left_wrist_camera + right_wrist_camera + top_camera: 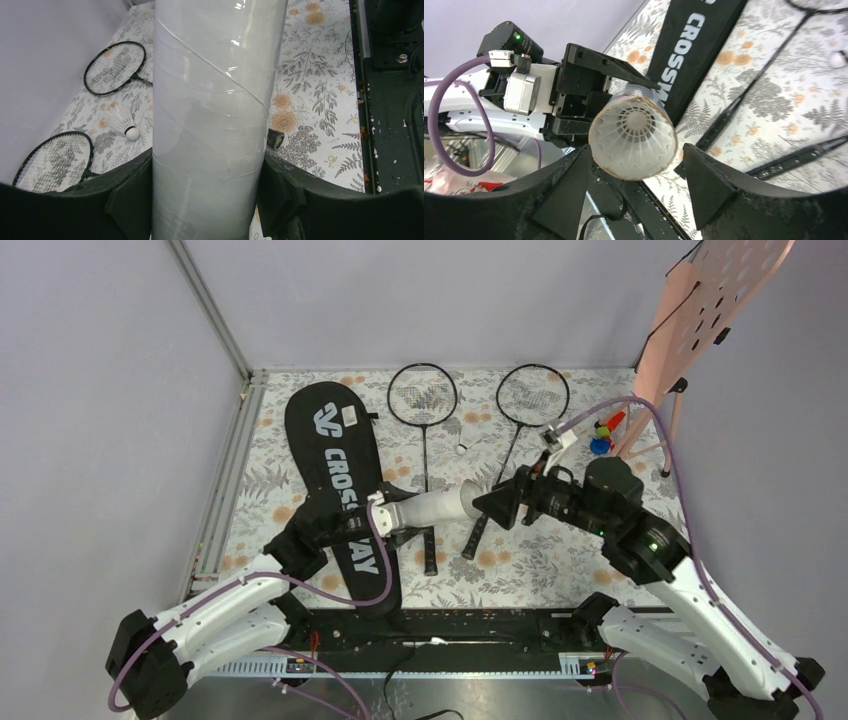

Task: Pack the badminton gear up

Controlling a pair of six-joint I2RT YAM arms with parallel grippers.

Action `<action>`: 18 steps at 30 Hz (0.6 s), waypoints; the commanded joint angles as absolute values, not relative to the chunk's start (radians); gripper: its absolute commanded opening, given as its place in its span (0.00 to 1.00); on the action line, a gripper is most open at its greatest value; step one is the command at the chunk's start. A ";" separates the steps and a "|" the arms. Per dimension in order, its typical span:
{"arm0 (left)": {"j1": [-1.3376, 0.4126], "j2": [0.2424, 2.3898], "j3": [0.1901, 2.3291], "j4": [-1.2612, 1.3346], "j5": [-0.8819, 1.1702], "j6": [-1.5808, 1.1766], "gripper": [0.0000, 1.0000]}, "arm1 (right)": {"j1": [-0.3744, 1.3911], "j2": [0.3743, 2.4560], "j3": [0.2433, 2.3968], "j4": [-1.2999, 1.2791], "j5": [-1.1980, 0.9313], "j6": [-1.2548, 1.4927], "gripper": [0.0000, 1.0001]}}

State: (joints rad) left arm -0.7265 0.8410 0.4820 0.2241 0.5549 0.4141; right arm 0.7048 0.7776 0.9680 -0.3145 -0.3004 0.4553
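Floral table (560,565), pink board (712,305) and toys (604,434) beside right-hand racket (533,396)

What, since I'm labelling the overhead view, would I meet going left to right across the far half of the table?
black CROSSWAY bag → left racket → loose shuttlecock → right racket → small coloured toys → pink perforated board

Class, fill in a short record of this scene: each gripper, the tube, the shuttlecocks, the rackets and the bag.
Left gripper: shut on the tube
Right gripper: open at the tube's mouth
Tube mouth: one shuttlecock inside
Loose shuttlecock: on the table between the rackets
Rackets: two, lying flat
Bag: flat, left of the rackets
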 commanded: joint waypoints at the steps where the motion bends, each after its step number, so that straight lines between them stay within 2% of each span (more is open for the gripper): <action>1: -0.732 0.801 0.482 0.342 0.574 0.414 0.62 | 0.713 0.709 1.036 -0.457 -0.155 0.381 0.77; 3: -0.732 0.785 0.472 0.352 0.548 0.391 0.62 | 0.713 0.677 1.041 -0.483 -0.066 0.350 0.86; 4: -0.732 0.773 0.467 0.358 0.542 0.373 0.62 | 0.712 0.662 1.035 -0.484 0.006 0.338 0.95; 5: -0.732 0.761 0.459 0.372 0.535 0.351 0.62 | 0.713 0.653 1.019 -0.477 0.086 0.322 0.99; 8: -0.732 0.717 0.409 0.483 0.489 0.287 0.62 | 0.711 0.726 1.008 -0.468 0.308 0.269 1.00; 13: -0.732 0.660 0.346 0.622 0.349 0.223 0.62 | 0.679 1.075 1.120 -0.451 0.621 0.158 1.00; 18: -0.732 0.627 0.345 0.583 0.342 0.221 0.62 | 0.449 1.473 1.367 -0.445 0.440 0.018 1.00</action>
